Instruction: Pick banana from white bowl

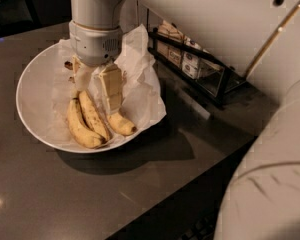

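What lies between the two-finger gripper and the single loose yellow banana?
Nothing, in the camera view: the gripper, inside the wide white bowl, has one finger overlapping the banana.

Single camera view: it is looking down steeply from above the near right side of the worktop, facing the far left. It is sitting close in, and the robot's white body is filling the right and top of the frame. The white bowl is lying left of centre, with the wire rack to the far right. The gripper is hanging over the bowl, its fingers standing apart above the banana.
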Controlling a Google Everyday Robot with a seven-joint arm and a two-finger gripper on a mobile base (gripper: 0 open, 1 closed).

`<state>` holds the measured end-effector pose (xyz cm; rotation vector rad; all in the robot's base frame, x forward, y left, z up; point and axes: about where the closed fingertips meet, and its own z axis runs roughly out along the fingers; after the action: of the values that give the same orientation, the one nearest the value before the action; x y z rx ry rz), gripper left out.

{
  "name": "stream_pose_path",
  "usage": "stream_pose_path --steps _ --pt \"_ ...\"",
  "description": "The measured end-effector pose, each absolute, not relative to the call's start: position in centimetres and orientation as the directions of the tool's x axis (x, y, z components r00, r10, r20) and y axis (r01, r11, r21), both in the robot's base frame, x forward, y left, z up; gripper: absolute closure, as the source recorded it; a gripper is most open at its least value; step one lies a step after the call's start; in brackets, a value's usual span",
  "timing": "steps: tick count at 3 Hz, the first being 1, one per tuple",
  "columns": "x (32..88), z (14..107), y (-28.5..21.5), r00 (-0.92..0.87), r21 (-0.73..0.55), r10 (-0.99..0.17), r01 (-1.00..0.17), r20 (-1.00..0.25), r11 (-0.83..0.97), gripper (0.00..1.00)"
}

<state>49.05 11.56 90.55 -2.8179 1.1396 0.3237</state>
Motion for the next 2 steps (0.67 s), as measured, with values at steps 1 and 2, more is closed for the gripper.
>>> stream_pose_path --steps 1,2 --pt "50.04 89.92 13.49 0.766 0.007 -0.625 -0.631 -0.149 -0.776 0.27" --pt "50.07 89.27 13.74 0.800 0.026 -0.592 -0.593 -0.101 -0.805 0.27"
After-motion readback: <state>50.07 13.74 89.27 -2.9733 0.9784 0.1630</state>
